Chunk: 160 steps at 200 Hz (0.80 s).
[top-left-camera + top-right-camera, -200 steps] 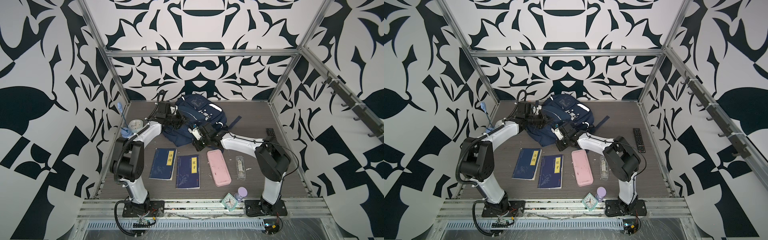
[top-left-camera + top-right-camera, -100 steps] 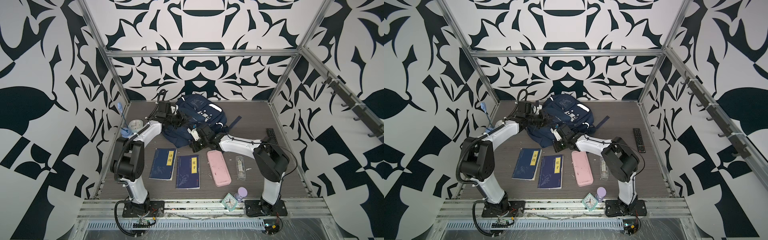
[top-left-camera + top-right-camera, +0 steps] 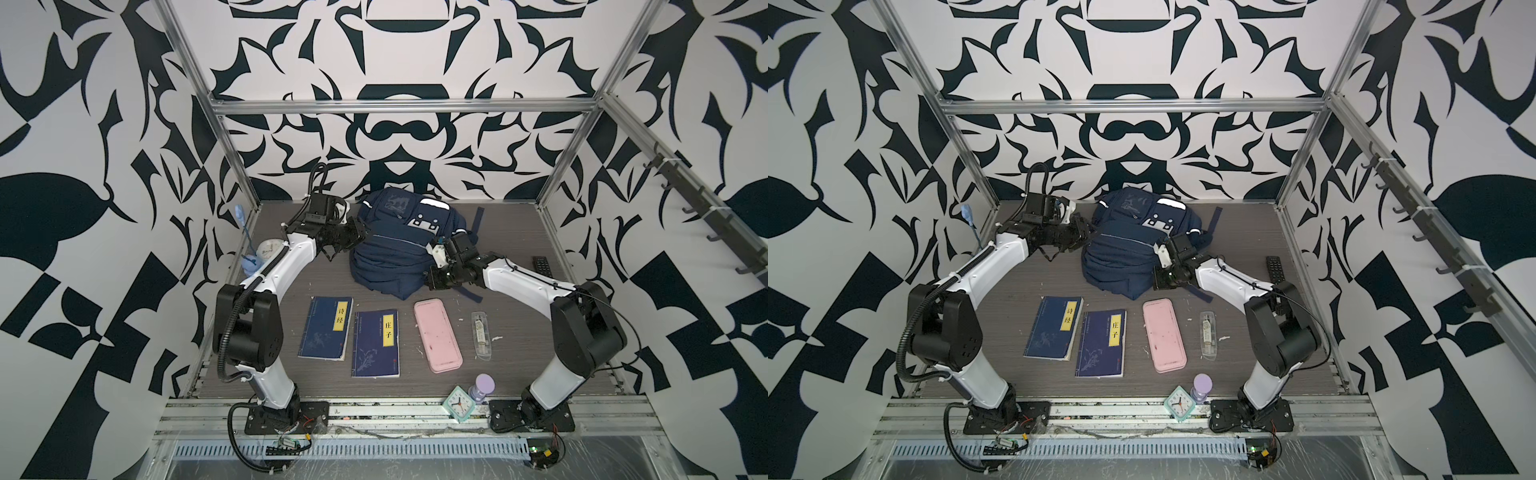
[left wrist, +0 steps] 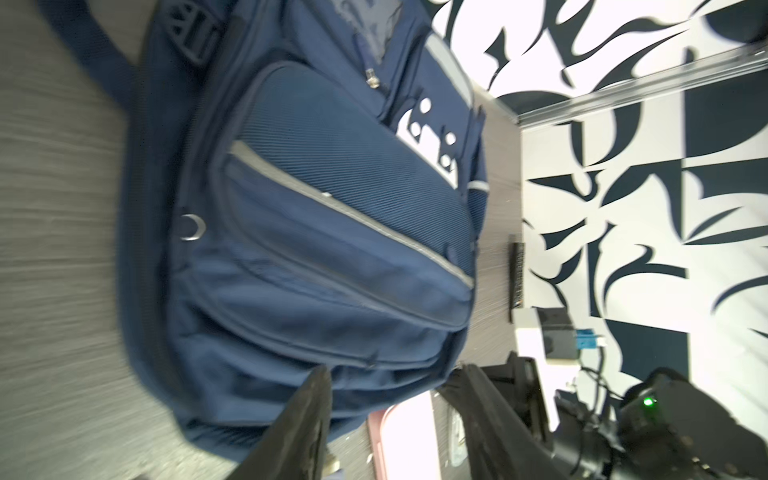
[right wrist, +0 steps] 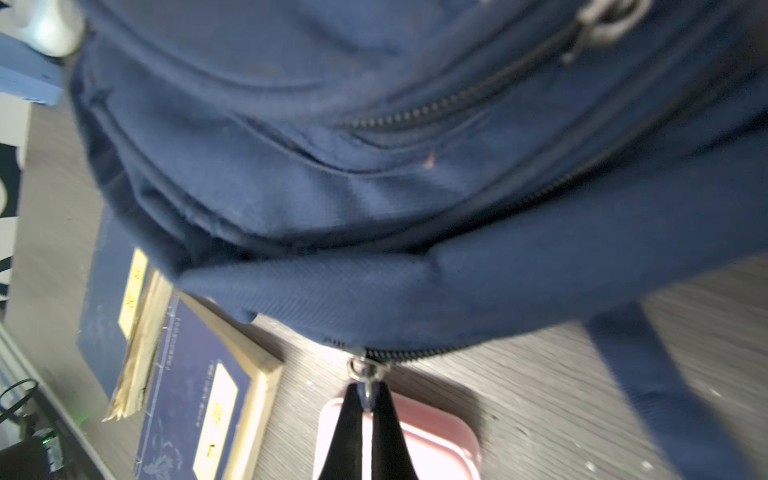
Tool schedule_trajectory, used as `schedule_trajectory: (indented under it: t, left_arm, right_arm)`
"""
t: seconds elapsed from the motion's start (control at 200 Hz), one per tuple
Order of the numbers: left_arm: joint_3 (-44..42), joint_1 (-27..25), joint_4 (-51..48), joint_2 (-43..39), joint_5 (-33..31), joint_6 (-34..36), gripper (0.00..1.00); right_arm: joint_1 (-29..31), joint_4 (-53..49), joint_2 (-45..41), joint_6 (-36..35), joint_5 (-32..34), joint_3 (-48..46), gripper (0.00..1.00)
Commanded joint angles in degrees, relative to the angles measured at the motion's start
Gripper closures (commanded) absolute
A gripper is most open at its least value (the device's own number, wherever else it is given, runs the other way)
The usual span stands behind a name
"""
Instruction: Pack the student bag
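The student bag point(image 3: 390, 253) point(image 3: 1121, 257), navy with silver strips, lies at the back middle of the table in both top views. My left gripper point(image 3: 345, 239) point(image 4: 392, 374) is open beside the bag's left side, with its jaws apart and nothing between them. On the bag's near right edge my right gripper point(image 3: 430, 279) point(image 5: 365, 397) is shut on the metal zipper pull point(image 5: 365, 372). The right wrist view shows the bag point(image 5: 374, 166) close up, with a closed zip running along its seam.
Two blue books point(image 3: 326, 328) point(image 3: 376, 343), a pink pencil case point(image 3: 437, 336) and a clear slim case point(image 3: 481, 336) lie in front of the bag. A mint clock point(image 3: 458, 404) and a purple bottle point(image 3: 482, 384) stand at the front edge. A remote point(image 3: 543, 266) lies at the right, a white clock point(image 3: 266, 250) at the left.
My left gripper has opened and let go of the bag's left side. My right gripper, still shut on the zipper pull, has moved to the right along the bag's near edge.
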Motion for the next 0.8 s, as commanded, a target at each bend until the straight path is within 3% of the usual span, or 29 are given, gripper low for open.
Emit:
schedule_trajectory:
  t: [0.0, 0.37, 0.45, 0.735, 0.795]
  left_arm:
    - [1.1, 0.1, -5.2, 2.7, -1.5, 3.4, 0.47]
    - [4.6, -1.0, -1.9, 12.4, -1.8, 2.8, 0.5]
    - [5.5, -1.3, -1.3, 13.9, -1.7, 2.2, 0.56]
    - [3.0, -1.6, 5.8, 14.3, 1.2, -2.3, 1.0]
    - [2.0, -1.6, 7.6, 13.7, 1.9, -3.4, 1.0]
  right_arm:
    - [0.6, -3.0, -1.7, -1.2, 0.0, -0.4, 1.0]
    - [3.7, -3.8, 0.5, -0.7, 0.3, 0.4, 1.0]
    - [4.9, -4.1, 1.6, -0.7, 0.4, 0.9, 1.0]
    - [8.6, -4.9, 6.3, -0.4, 0.9, 3.3, 1.0]
    - [9.6, -4.5, 7.2, 0.1, 1.0, 4.0, 1.0]
